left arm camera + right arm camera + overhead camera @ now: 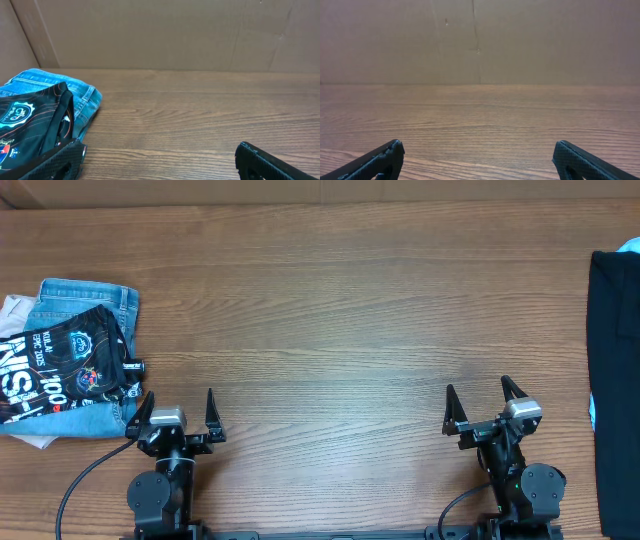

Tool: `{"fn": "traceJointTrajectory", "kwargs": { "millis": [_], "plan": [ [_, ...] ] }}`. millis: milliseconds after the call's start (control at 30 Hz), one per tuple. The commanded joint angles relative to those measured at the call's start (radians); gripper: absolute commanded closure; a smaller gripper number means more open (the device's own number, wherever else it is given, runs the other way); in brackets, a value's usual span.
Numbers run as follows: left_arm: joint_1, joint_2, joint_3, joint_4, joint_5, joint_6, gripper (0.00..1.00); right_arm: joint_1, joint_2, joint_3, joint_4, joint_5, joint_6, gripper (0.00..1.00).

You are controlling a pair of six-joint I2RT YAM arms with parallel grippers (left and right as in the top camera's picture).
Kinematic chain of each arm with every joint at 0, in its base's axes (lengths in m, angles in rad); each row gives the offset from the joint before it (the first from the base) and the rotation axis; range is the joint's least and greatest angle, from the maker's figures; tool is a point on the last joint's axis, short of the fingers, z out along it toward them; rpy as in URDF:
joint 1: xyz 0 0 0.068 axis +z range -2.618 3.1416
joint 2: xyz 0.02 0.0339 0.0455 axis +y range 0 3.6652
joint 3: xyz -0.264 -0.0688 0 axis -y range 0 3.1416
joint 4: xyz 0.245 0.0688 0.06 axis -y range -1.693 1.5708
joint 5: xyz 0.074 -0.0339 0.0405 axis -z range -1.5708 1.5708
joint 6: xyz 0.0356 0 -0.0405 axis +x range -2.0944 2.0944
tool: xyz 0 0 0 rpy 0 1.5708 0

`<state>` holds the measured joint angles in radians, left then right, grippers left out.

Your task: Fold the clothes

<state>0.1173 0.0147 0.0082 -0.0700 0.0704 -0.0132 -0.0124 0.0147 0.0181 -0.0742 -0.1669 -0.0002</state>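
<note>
Dark garment runs near-to-far at the right edge, nearest the released right gripper; left gripper also released.

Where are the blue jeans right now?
In the overhead view, the blue jeans lie at the left edge of the table, under a black printed jersey, just beyond the left gripper.
</note>
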Motion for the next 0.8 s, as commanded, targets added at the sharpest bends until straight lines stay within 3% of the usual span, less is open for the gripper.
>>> {"fn": "traceJointTrajectory", "kwargs": {
  "millis": [0, 767],
  "plan": [
    [-0.006, -0.008, -0.003, -0.003, -0.011, -0.010, 0.00, 0.005, -0.011, -0.010, 0.005, 0.012, -0.005, 0.00],
    [-0.006, -0.008, -0.003, -0.003, -0.010, -0.010, 0.00, 0.005, -0.011, -0.010, 0.005, 0.016, -0.004, 0.00]
  ]
}}
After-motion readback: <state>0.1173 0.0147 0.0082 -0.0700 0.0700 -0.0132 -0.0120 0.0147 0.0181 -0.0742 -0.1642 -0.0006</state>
